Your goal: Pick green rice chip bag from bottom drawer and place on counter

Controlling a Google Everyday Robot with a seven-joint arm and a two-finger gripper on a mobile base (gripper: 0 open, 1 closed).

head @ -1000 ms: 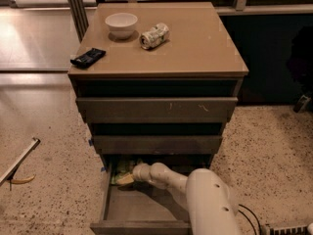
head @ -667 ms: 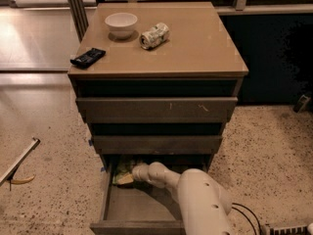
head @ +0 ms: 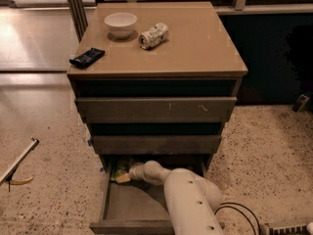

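The bottom drawer (head: 128,207) is pulled open below the two upper drawers. The green rice chip bag (head: 120,170) lies at its back left, mostly in shadow under the drawer above, with a light-green and yellowish bit showing. My white arm reaches into the drawer from the front right, and my gripper (head: 132,173) is at the bag, its tip right against it. The tan counter (head: 195,43) tops the cabinet.
On the counter stand a white bowl (head: 121,23), a crushed silver-green can (head: 153,35) and a flat black packet (head: 87,57) at the left edge. A thin rod (head: 17,163) lies on the speckled floor at left. Cables (head: 239,214) run beside my arm.
My arm has shifted a little to the left and deeper into the drawer towards the bag. Nothing on the counter has moved.
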